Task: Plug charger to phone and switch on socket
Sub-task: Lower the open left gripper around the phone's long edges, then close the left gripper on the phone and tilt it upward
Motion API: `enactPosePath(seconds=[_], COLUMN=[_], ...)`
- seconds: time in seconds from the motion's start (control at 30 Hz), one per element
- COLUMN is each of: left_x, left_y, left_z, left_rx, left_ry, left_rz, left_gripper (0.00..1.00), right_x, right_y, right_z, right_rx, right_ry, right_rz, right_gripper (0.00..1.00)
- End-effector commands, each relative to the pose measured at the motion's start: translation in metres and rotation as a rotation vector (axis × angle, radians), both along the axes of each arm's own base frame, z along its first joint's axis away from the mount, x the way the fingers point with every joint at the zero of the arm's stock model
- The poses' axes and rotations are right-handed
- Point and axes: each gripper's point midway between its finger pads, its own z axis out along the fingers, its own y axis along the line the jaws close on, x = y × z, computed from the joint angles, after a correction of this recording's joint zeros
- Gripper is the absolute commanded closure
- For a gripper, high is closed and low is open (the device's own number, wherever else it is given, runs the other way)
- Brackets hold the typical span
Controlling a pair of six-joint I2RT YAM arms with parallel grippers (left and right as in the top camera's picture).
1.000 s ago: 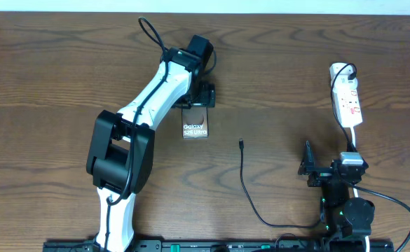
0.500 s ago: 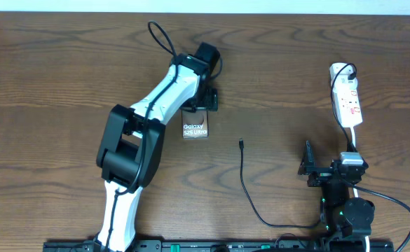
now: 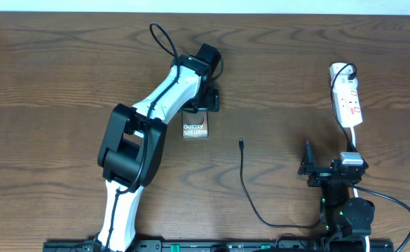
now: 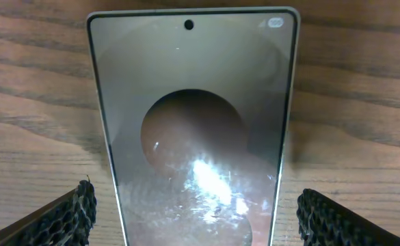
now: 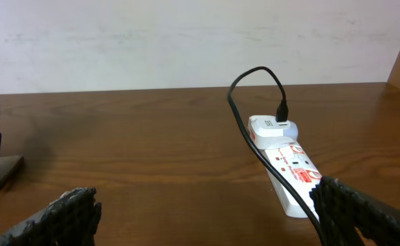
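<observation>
The left arm reached across the table point(image 3: 50, 70) to the phone point(image 3: 195, 130), which lay flat near the middle, a little left of centre, its "Galaxy" lettering readable from above. In the left wrist view the left fingers point(image 4: 70, 215) stood wide apart, one on each side of the phone's lower end, with bare wood showing between each tip and the phone's edge; they gripped nothing. The charger point(image 3: 244, 178) ran as a thin black line up from the near edge, and its plug tip point(image 3: 240, 144) rested on bare wood to the right of the phone, apart from it. The socket point(image 3: 347, 98) lay at the far right, with a black lead plugged into a white adapter point(image 5: 271, 126) at its far end. The right fingers point(image 5: 63, 215) hung near the front edge, spread fully and empty
</observation>
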Motion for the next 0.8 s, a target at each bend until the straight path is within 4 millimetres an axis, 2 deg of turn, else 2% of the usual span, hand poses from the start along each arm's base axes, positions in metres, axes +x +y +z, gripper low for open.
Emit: enactPosePath(seconds=[0.0, 0.17, 0.53, 0.77], left_x=[0.001, -0.002, -0.004, -0.016], left_y=[0.004, 0.008, 0.01, 0.016], left_z=[-0.002, -0.015, -0.023, -0.043], left_rx=[0.023, 0.05, 0.06, 0.087], left_ry=[-0.007, 0.019, 0.036, 0.093], left_rz=[-0.006, -0.005, -0.006, -0.009], left_gripper=[0.08, 0.08, 0.08, 0.08], right_x=[0.0, 0.0, 0.0, 0.0], right_y=[-0.002, -0.002, -0.002, -0.002], right_z=[-0.001, -0.001, -0.001, -0.001], right_rx=[-0.011, -0.011, -0.011, -0.011], right_ry=[0.0, 0.0, 0.0, 0.0], right_rz=[-0.005, -0.005, -0.005, -0.005], right_gripper=[0.01, 0.01, 0.01, 0.01])
